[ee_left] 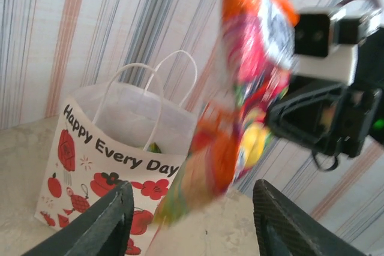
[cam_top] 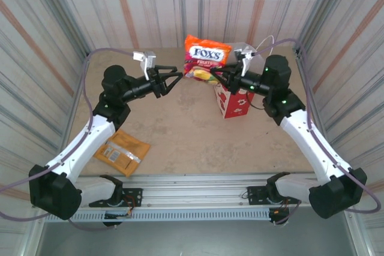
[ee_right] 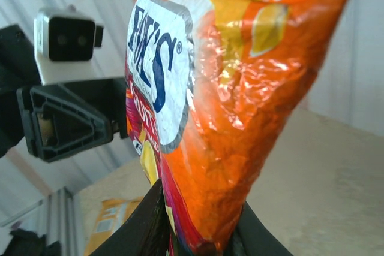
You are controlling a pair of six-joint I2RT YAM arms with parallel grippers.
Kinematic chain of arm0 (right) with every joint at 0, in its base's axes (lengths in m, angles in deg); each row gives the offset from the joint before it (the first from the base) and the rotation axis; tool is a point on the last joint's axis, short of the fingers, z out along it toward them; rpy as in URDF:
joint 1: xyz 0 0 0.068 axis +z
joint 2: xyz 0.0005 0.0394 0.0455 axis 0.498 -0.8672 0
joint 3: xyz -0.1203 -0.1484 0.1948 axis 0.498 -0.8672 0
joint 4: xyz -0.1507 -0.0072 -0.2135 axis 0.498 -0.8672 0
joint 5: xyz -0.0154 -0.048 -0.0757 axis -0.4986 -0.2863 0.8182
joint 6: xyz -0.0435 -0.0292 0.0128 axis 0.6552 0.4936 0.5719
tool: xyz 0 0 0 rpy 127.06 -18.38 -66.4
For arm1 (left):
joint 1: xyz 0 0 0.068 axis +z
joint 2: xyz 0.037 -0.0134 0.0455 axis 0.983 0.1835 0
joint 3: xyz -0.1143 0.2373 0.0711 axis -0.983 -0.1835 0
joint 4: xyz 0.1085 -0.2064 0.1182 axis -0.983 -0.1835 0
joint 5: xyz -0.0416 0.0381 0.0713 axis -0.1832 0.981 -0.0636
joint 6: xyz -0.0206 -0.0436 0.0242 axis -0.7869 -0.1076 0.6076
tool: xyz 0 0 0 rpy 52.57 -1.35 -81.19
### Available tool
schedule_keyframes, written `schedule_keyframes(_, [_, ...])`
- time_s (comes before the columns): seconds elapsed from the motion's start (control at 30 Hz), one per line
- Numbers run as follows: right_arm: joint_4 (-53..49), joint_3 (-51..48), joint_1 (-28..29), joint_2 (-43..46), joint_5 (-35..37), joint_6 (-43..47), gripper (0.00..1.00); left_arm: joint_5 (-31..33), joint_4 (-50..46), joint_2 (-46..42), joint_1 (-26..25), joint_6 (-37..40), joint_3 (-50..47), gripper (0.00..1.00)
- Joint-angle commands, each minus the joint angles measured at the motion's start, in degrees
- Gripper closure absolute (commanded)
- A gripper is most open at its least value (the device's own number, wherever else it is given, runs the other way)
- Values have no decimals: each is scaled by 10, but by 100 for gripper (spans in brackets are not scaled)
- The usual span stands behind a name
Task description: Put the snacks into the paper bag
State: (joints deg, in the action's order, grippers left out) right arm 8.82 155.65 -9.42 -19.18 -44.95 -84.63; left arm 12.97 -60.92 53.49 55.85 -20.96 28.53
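Bright, even light with faint shadows; the candy bag (ee_left: 255, 82) is motion-blurred in the left wrist view, and its foil shows glare at two o'clock in the right wrist view.

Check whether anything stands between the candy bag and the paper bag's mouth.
Nothing visible does. The candy bag, pinched in the right gripper, hangs beside the paper bag, whose mouth is open. Only its thin loop handles rise above the rim.

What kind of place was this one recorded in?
Likely a robot test cell, not a home: a beige tabletop boxed in by striped wall panels, with an aluminium mounting rail along its near edge.
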Motion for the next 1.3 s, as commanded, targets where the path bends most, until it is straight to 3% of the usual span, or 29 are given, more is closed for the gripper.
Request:
schedule_keyframes(0.0, [-84, 62, -45, 30, -15, 47, 100, 42, -48, 23, -16, 26, 41, 42])
schedule_keyframes(0.2, [-206, 149, -139, 13, -5, 57, 100, 104, -125, 109, -51, 36, 139, 41])
schedule_keyframes(0.43, [-316, 223, -220, -44, 20, 59, 100, 97, -166, 233, -97, 32, 270, 37])
schedule_keyframes(0.8, [-453, 312, -223, -151, 73, 123, 100, 104, -146, 353, -125, -8, 372, 37])
schedule_keyframes(1.0, [-499, 335, -201, -190, 98, 161, 100, 91, -148, 392, -127, -14, 417, 43])
schedule_keyframes(1.1, [-516, 350, -188, -213, 105, 171, 100, 86, -155, 401, -130, -4, 434, 52])
schedule_keyframes(1.27, [-573, 397, -164, -256, 149, 193, 100, 84, -158, 390, -129, 7, 430, 94])
